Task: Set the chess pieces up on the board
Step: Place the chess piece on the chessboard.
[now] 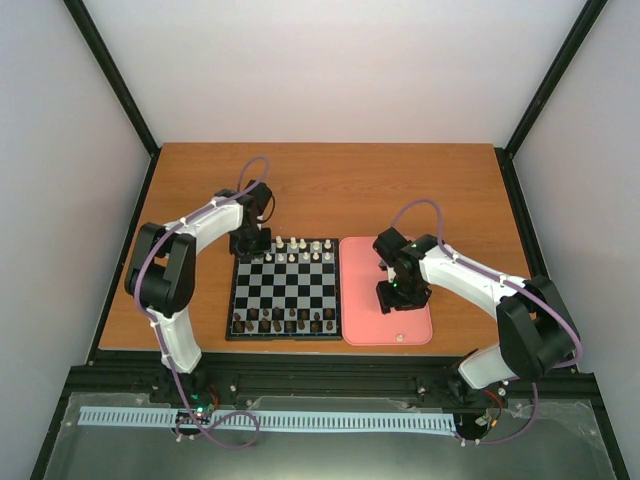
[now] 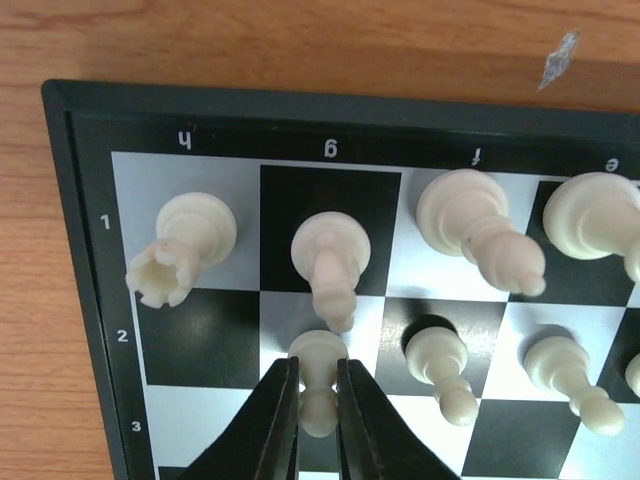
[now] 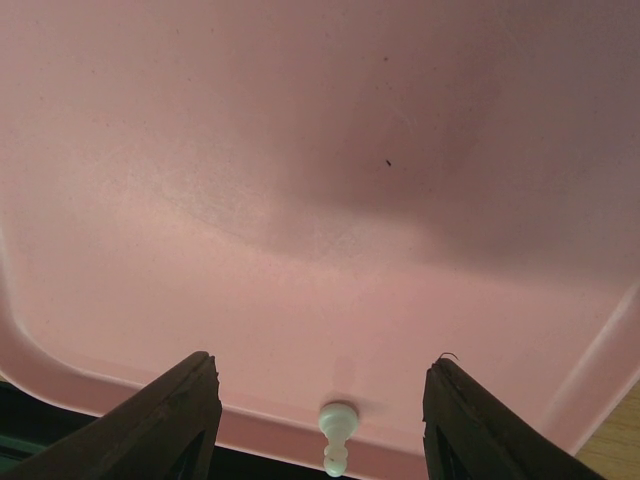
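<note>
The board (image 1: 232, 300) lies between the arms, with white chess pieces (image 1: 300, 248) along its far rows. My left gripper (image 1: 250, 243) is at the board's far left corner. In the left wrist view it (image 2: 318, 362) is shut on a white pawn (image 2: 318, 350) standing on the pale square in front of a white back-row piece (image 2: 330, 255). A rook (image 2: 185, 245) stands in the corner, and more pawns (image 2: 440, 365) stand to the right. My right gripper (image 3: 320, 362) hangs open over the pink tray (image 3: 320, 150). A lone white pawn (image 3: 337, 430) stands by the tray's near rim, below and between its fingers.
Dark brown pieces (image 1: 285, 322) fill the board's near rows. The pink tray (image 1: 365, 320) sits against the board's right side, and the lone pawn (image 1: 400, 337) shows near its front edge. Wooden tabletop (image 1: 330, 190) extends behind, enclosed by white walls and black frame posts.
</note>
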`<control>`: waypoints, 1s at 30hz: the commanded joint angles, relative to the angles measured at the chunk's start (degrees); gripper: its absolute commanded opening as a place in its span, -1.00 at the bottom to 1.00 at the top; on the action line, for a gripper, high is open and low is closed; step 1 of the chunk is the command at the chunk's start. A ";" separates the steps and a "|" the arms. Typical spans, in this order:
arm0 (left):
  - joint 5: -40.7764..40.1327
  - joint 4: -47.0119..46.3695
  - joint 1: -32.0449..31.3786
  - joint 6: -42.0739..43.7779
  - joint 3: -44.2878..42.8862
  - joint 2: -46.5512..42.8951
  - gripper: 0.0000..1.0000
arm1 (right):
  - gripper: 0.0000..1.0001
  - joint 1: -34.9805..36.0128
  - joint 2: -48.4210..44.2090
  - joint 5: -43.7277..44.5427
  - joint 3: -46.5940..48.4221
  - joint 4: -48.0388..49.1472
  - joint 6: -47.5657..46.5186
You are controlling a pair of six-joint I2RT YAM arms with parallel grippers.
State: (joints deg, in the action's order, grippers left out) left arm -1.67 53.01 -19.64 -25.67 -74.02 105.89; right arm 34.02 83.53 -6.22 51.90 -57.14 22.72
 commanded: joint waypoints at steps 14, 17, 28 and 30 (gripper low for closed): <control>-0.27 -1.70 0.13 0.34 -2.16 1.78 -0.67 | 0.13 -0.72 0.32 -0.45 -0.74 0.63 -0.58; -0.06 -1.49 0.13 0.49 -2.18 1.64 -0.62 | 0.13 -0.71 0.32 -0.46 -0.83 0.63 -0.64; 0.21 1.96 0.13 0.59 -2.08 -3.83 -0.41 | 0.13 -0.71 0.00 -0.89 -0.76 0.77 -1.37; 0.24 3.55 0.13 0.44 -2.43 -5.97 -0.33 | 0.14 -0.71 -0.41 -0.94 -0.65 0.33 -1.65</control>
State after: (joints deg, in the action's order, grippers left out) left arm -1.69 53.34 -19.64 -25.58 -74.61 105.27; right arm 33.78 83.53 -6.92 51.57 -56.90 21.93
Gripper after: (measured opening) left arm 0.307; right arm 0.564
